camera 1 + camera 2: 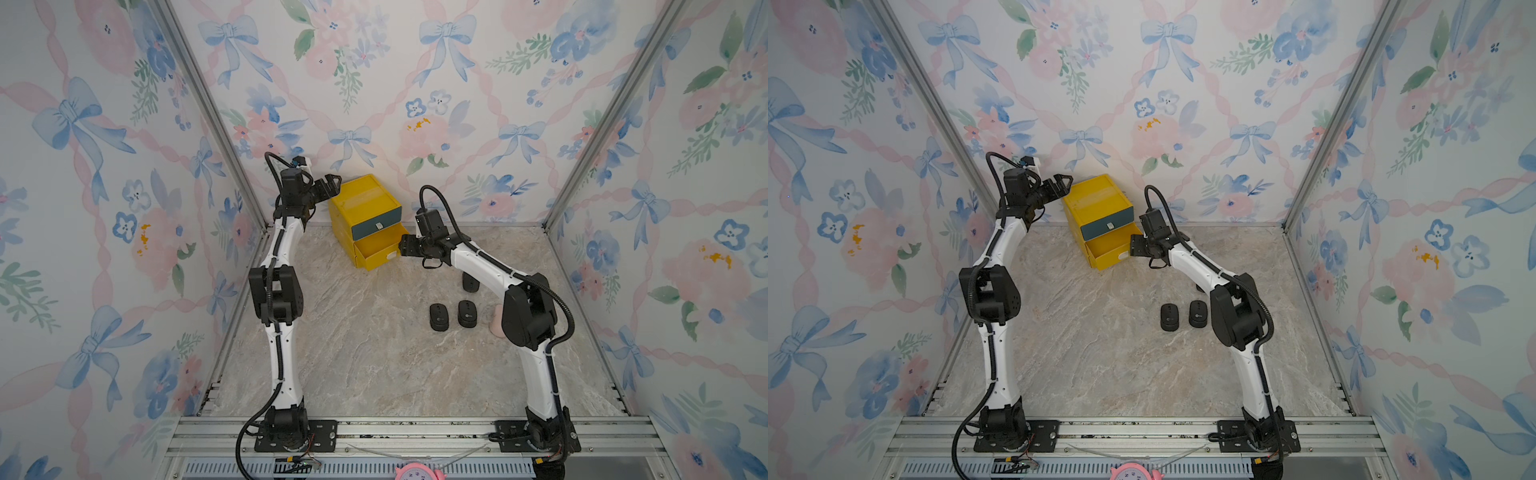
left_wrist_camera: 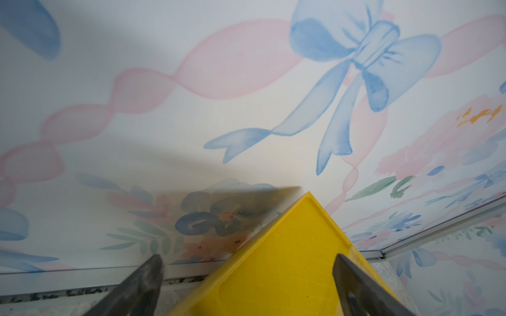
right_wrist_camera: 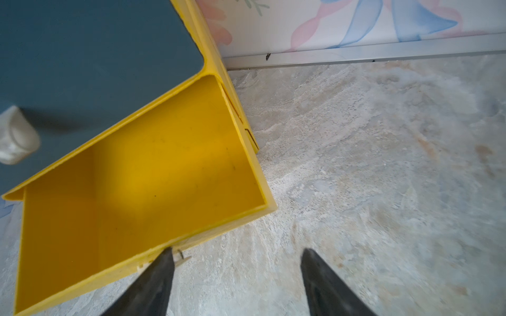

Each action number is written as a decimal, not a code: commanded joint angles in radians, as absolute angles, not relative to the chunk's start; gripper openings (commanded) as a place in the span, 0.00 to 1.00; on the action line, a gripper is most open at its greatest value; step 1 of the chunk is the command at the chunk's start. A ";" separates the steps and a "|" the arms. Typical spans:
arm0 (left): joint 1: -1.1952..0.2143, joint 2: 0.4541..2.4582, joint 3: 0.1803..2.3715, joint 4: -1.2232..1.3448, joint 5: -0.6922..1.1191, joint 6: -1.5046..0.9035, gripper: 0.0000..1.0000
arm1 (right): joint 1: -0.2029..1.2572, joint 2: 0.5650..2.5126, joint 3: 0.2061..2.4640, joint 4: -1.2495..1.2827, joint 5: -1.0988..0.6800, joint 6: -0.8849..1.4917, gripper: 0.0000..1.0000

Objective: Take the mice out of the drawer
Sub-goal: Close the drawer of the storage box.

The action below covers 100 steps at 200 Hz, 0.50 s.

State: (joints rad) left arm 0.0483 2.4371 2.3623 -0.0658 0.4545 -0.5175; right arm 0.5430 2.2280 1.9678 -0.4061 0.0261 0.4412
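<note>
While right fingers [image 3: 153, 287] gape, mice [image 1: 439, 316] lie apart.

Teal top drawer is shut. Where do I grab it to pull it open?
Pinch the small pale knob at the middle of the teal drawer front, coming straight at the front, above the open yellow drawer. The front is otherwise flat, with nothing else to hold.

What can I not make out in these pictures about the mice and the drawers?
Mouse by the right arm, top view: the arm covers its far end; more could lie behind it.
Pale pink thing, top view: mostly behind the same arm, unidentifiable.
Teal drawer, right wrist view: shut, contents hidden.
Yellow drawer, right wrist view: its rear runs under the teal drawer.
</note>
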 commanded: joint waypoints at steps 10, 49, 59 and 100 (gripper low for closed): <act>0.029 2.486 2.416 -0.077 0.593 -0.525 0.96 | 0.534 2.270 2.029 -0.435 0.009 0.425 0.74; 0.013 2.459 2.396 -0.193 0.697 -0.515 0.85 | 0.535 2.279 2.050 -0.421 -0.018 0.443 0.74; 0.004 2.435 2.366 -0.214 0.724 -0.510 0.82 | 0.537 2.275 2.047 -0.412 -0.021 0.451 0.74; -0.064 2.216 2.054 -0.235 0.664 -0.446 0.74 | 0.538 2.247 2.022 -0.428 -0.030 0.472 0.74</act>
